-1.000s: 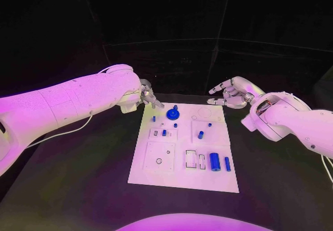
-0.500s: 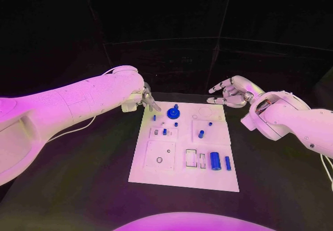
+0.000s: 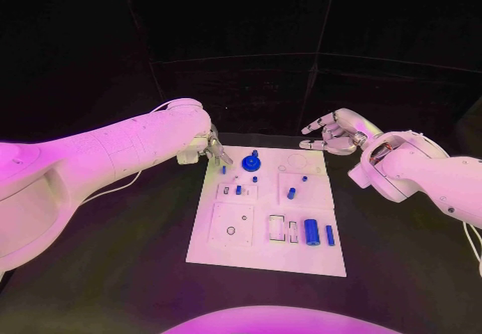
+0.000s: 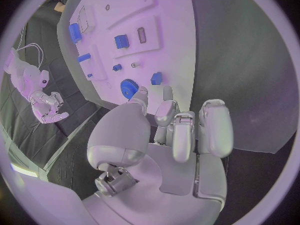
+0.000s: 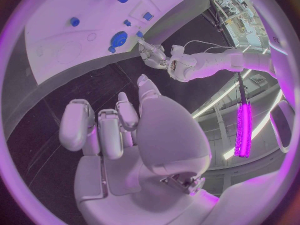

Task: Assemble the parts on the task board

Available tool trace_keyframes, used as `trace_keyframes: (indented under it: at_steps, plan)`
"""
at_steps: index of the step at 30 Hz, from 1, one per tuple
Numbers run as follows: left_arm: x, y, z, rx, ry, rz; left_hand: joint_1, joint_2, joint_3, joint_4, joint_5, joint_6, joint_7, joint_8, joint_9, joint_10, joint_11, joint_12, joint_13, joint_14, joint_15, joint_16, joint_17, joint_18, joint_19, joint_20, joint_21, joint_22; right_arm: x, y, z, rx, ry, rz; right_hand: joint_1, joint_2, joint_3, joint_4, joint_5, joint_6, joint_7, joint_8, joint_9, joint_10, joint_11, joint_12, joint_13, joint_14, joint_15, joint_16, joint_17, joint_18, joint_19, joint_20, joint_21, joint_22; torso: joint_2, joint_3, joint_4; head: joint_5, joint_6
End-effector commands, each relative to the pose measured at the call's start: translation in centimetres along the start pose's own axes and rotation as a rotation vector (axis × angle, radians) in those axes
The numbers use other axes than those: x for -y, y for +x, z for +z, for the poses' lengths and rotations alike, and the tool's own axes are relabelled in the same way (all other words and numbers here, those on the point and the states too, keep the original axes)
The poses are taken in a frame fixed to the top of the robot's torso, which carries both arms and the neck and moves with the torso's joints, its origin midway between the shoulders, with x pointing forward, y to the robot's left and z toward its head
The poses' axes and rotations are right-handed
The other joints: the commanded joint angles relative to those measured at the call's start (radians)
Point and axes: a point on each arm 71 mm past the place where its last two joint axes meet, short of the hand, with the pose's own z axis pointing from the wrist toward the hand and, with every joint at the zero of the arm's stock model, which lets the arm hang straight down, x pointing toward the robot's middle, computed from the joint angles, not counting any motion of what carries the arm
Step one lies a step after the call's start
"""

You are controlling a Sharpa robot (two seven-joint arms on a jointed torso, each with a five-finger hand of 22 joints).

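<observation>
Hands hover at the far end of the white task board (image 3: 267,209), which lies lengthwise in the middle of the black worktop (image 3: 120,264). The left hand (image 3: 214,145) hangs just beside the board's far left corner, close to the round blue gear (image 3: 250,164) seated there; in the left wrist view its fingers (image 4: 187,130) curl inward together with nothing between them, their tips near the gear (image 4: 129,89). The right hand (image 3: 334,134) floats off the board's far right corner, fingers spread apart and holding nothing. On the board, small blue pegs (image 3: 238,189) stand in the middle rows, another blue piece (image 3: 291,194) sits right of them, and a larger blue cylinder (image 3: 311,233) lies near the right edge with a thin blue bar (image 3: 329,236) just beside it.
</observation>
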Motion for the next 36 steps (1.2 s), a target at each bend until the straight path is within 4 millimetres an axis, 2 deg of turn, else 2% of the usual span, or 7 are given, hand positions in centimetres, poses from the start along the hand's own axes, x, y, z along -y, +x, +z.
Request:
trace_keyframes:
  at_steps: [1, 8, 25, 32, 36]
  plan:
    - [0.11, 0.16, 0.06, -0.024, 0.003, 0.027, -0.009, 0.004, -0.007, 0.002, 0.000, 0.009, 0.002, -0.003, -0.001, 0.010, 0.000, 0.005, 0.002, 0.104, 0.001, 0.003, 0.263, -0.005, 0.005, 0.005, 0.007, 0.002, -0.20, 0.01, 0.07, -0.004, -0.012, 0.002, 0.003, 0.006, -0.006, 0.001, 0.004, -0.009, 0.000, 0.005, 0.000, -0.006, 0.000, -0.007, -0.001, 0.059, -0.001, -0.006, 0.070, 0.007, -0.007, -0.001, -0.004, -0.001, 0.000, 0.0003, 0.0011, 0.000, 0.000]
    - [0.11, 0.54, 0.32, -0.042, -0.008, 0.038, 0.000, 0.009, -0.011, 0.001, 0.000, 0.016, 0.000, -0.004, -0.003, 0.011, -0.002, 0.006, 0.002, 0.104, 0.000, 0.003, 0.263, -0.006, 0.006, 0.004, 0.009, 0.005, -0.22, 0.03, 0.09, -0.005, -0.012, 0.002, 0.003, 0.006, -0.006, 0.001, 0.004, -0.009, 0.000, 0.005, 0.000, -0.006, 0.000, -0.007, -0.001, 0.059, -0.001, -0.006, 0.070, 0.007, -0.007, -0.001, -0.004, -0.001, 0.000, -0.0005, 0.0008, 0.000, -0.003]
    - [0.41, 0.96, 0.48, -0.045, 0.006, 0.040, 0.023, 0.024, -0.015, -0.007, 0.001, 0.029, -0.002, -0.004, -0.007, 0.014, -0.004, 0.010, 0.005, 0.104, -0.001, 0.003, 0.263, -0.007, 0.008, 0.003, 0.013, 0.011, -0.27, 0.11, 0.19, -0.008, -0.014, 0.002, 0.003, 0.006, -0.006, 0.001, 0.004, -0.009, 0.000, 0.005, 0.000, -0.006, 0.000, -0.007, -0.001, 0.059, -0.001, -0.006, 0.070, 0.007, -0.007, -0.001, -0.004, -0.001, 0.000, 0.0005, 0.0011, 0.000, -0.005]
    - [0.51, 0.97, 0.49, -0.044, 0.013, 0.039, 0.065, 0.050, -0.002, -0.027, 0.001, 0.034, -0.003, -0.009, -0.012, 0.015, -0.005, 0.010, 0.005, 0.104, -0.003, 0.003, 0.263, -0.007, 0.008, 0.001, 0.012, 0.012, -0.27, 0.12, 0.22, -0.008, -0.014, 0.002, 0.006, 0.007, -0.007, 0.002, 0.005, -0.010, 0.000, 0.006, 0.000, -0.006, 0.000, -0.006, -0.001, 0.059, -0.001, -0.006, 0.070, 0.007, -0.007, -0.001, -0.004, -0.001, 0.000, 0.0001, 0.0015, 0.000, -0.007]
    - [0.65, 0.95, 0.50, -0.038, 0.022, 0.035, 0.108, 0.073, 0.021, -0.053, 0.001, 0.034, -0.005, -0.014, -0.016, 0.014, -0.007, 0.008, 0.004, 0.104, -0.004, 0.003, 0.263, -0.007, 0.007, 0.000, 0.011, 0.011, -0.29, 0.15, 0.23, -0.009, -0.015, 0.002, 0.006, 0.008, -0.007, 0.002, 0.006, -0.010, 0.000, 0.006, 0.000, -0.006, 0.000, -0.006, -0.001, 0.059, -0.001, -0.006, 0.070, 0.007, -0.007, -0.002, -0.004, -0.001, 0.000, 0.0000, 0.0015, 0.000, -0.008]
